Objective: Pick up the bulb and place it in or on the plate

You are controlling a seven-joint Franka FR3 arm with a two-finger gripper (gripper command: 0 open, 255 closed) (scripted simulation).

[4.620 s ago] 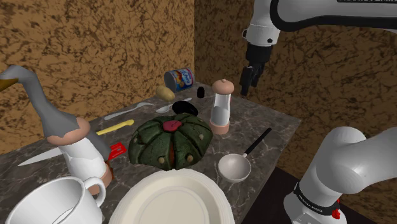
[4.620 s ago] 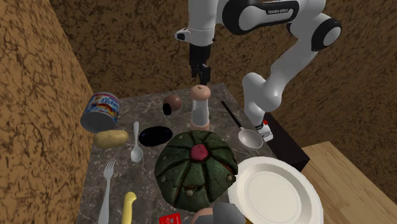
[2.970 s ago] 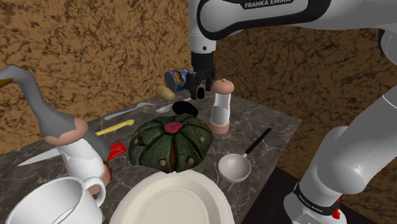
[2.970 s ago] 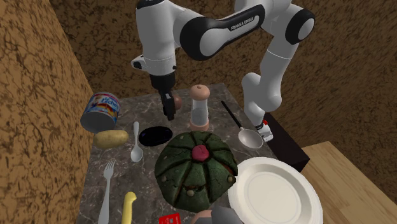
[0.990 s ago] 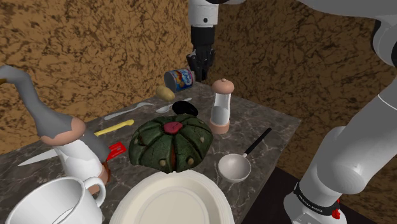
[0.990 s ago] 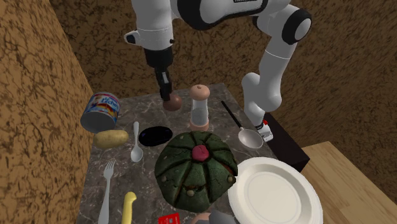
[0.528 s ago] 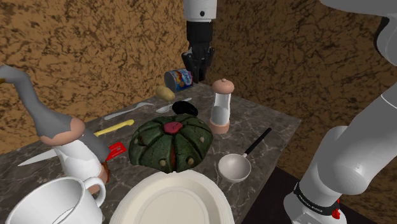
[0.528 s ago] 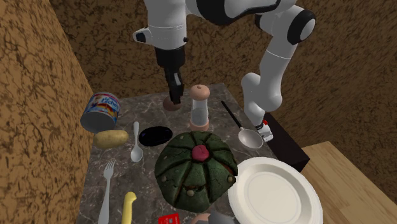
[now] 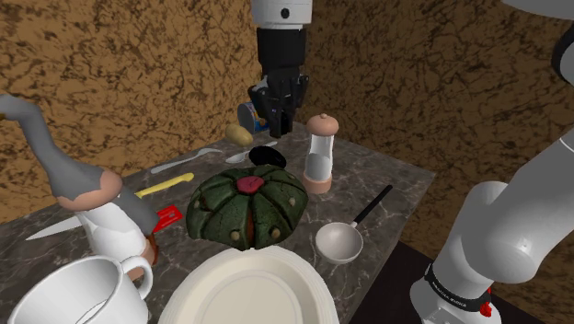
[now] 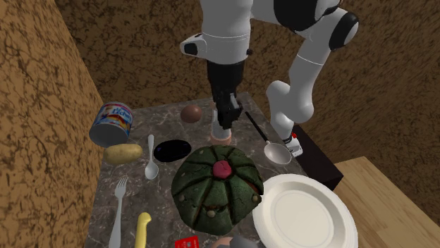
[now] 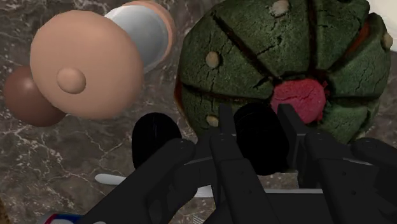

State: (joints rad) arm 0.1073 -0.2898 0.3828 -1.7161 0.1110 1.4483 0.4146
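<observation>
The black gripper [image 9: 279, 124] hangs in the upper middle of the shoulder view, pointing down above the far end of the marble table [image 9: 396, 179]. In the wrist view its 2 fingers [image 11: 228, 156] clasp a small round black bulb [image 11: 259, 137] between them, so the hand is closed on the bulb and the bulb is up off the table. Beyond the gripper in that view lie a green dome [image 11: 286, 57] with a red centre, a tall grinder [image 11: 86, 63] with a pinkish cap, a brown ball [image 11: 28, 95] just beside the grinder, and a black disc [image 11: 154, 137]. In the second exterior view the gripper stands in front of the grinder at the upper middle, with the brown ball on the table to its left. The white plate [image 9: 248, 285] lies at the bottom middle of the shoulder view, touching or just beside the green dome and well apart from the gripper. 1 white mug [image 9: 78, 290] sits at the lower left, beside the plate
</observation>
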